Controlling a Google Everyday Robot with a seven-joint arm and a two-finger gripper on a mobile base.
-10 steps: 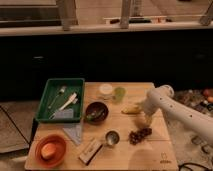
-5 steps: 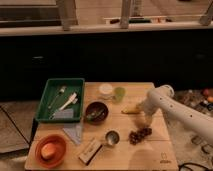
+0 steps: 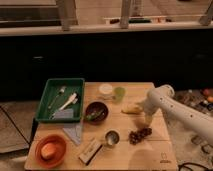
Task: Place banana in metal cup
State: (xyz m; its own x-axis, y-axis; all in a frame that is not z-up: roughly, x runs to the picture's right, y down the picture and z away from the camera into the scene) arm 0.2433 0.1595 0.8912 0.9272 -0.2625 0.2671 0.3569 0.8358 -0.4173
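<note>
The pale-yellow banana (image 3: pixel 131 110) lies on the wooden table (image 3: pixel 150 155), right of centre. The small silver metal cup (image 3: pixel 111 138) stands near the front, left of the dark grape bunch (image 3: pixel 139 134). My white arm comes in from the right, and my gripper (image 3: pixel 142 118) hangs just right of the banana and above the grapes. The gripper's tips are hidden against the arm and the table.
A green tray (image 3: pixel 49 95) with cutlery sits at the left. A dark brown bowl (image 3: pixel 96 112), a pale-green cup (image 3: pixel 119 93) and a white lid (image 3: pixel 105 89) are mid-table. An orange plate (image 3: pixel 51 150) with fruit sits at the front left, and a brown bar (image 3: pixel 90 150) lies beside the metal cup.
</note>
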